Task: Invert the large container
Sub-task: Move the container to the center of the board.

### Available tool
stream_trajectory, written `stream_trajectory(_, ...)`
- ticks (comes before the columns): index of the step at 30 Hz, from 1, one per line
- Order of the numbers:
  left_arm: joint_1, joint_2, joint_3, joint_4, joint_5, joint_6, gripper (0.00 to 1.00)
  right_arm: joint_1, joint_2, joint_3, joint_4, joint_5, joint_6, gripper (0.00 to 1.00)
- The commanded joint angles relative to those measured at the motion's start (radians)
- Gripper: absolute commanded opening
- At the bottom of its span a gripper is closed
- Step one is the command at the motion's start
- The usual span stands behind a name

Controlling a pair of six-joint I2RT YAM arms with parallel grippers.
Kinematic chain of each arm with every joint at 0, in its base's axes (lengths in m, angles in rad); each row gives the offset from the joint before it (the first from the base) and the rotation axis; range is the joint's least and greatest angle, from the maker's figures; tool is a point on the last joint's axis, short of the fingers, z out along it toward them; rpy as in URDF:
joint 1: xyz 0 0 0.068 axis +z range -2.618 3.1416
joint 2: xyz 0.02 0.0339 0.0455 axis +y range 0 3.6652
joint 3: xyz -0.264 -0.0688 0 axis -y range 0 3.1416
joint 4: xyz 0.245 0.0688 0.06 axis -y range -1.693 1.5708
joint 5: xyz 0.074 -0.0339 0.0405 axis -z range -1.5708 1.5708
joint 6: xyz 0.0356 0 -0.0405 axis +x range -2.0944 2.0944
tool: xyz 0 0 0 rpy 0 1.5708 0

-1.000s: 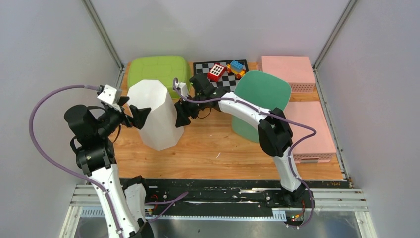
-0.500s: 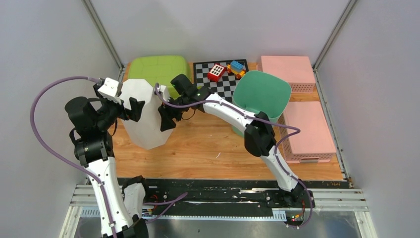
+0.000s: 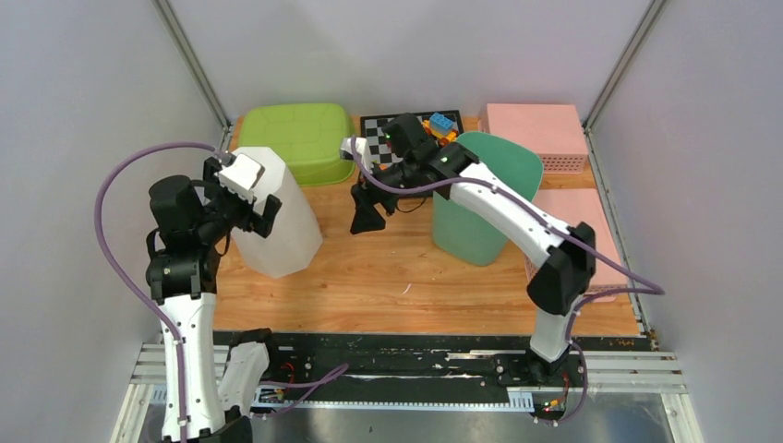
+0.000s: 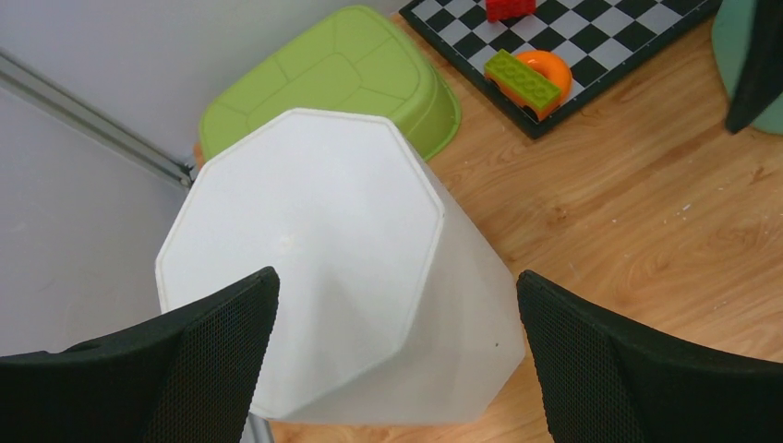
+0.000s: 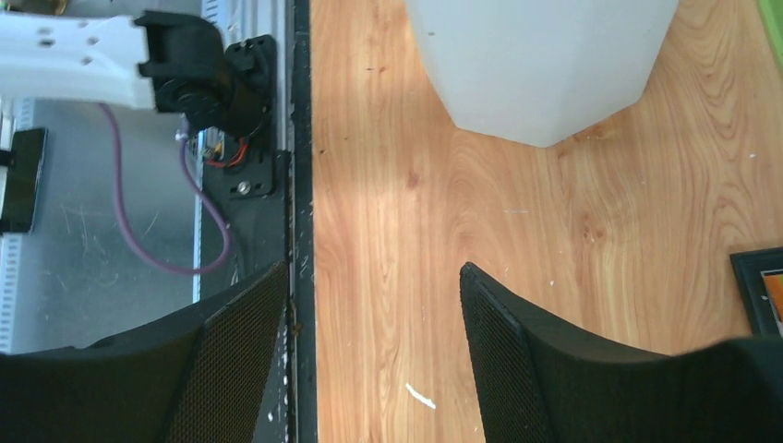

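though base-up, white container (image 4: 305,212) beneath left gripper (image 4: 395,281)

Open desk (image 3: 388,263) between white container (image 3: 282,226) and teal bin (image 3: 462,235); blocked just behind the container by green tub (image 3: 295,134).

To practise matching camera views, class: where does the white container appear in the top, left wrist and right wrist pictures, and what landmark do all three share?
Top external: white container stands left of centre, just below the green tub.
Left wrist: white container fills the middle, seen from above.
Right wrist: white container at the top edge, cut off.
Shared landmark: the wooden table under it.
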Motion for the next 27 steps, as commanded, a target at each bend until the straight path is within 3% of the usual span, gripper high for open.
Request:
stream_trajectory(1,-0.072,0.004,-0.004,0.009,-0.114,0.052,1.0,-0.005,-0.132,-0.107,-0.079,-0.018,-0.115,0.72)
stream_trajectory(11,-0.128,0.026,-0.113,0.123,-0.288,0.04,1.0,-0.085,-0.26,-0.239,-0.096,-0.071,-0.208,0.72)
stream_trajectory(27,-0.129,0.027,-0.218,0.212,-0.4,0.038,1.0,-0.164,-0.256,-0.27,-0.124,-0.112,-0.272,0.73)
